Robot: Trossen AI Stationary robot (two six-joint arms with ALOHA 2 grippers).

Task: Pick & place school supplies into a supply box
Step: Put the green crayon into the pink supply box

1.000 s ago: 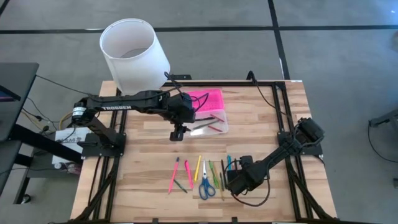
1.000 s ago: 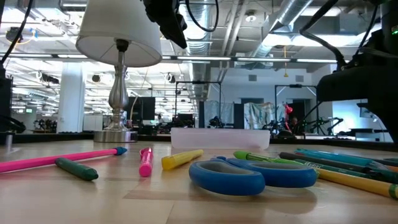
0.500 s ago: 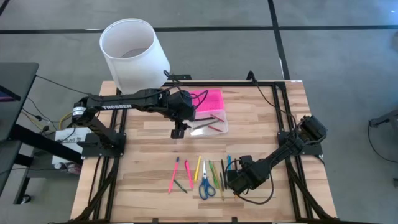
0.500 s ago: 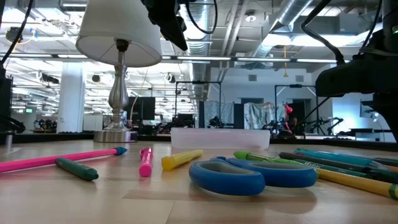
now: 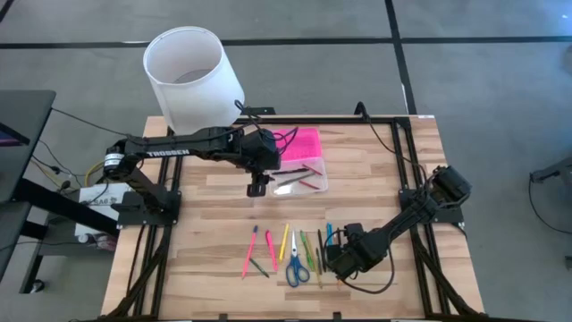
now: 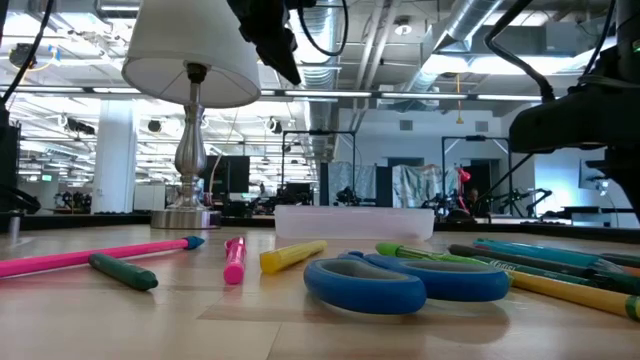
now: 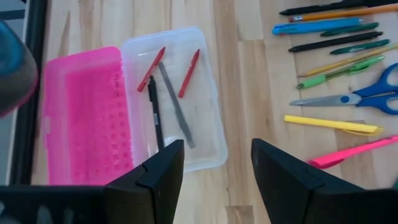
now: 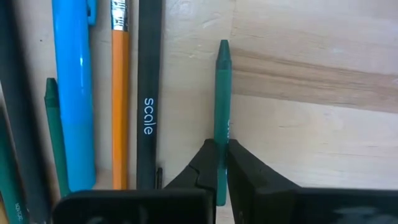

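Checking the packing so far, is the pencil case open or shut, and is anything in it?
Open. The pink lid lies flat beside the clear base, which holds two red pens and two dark ones.

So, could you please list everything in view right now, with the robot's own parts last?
Supply box: one, clear base, pink lid open beside it; holds four pens, two red, one grey, one dark.
Lamp: one, white shade, at the table's far left corner.
Scissors: one pair, blue handles, in the near row.
Pens, pencils and markers: about a dozen, mixed colours, in the near row.
Green pencil: one, at the row's right end.
Table: one, light wood.
Left tool: open, above the box.
Right tool: shut on the green pencil.
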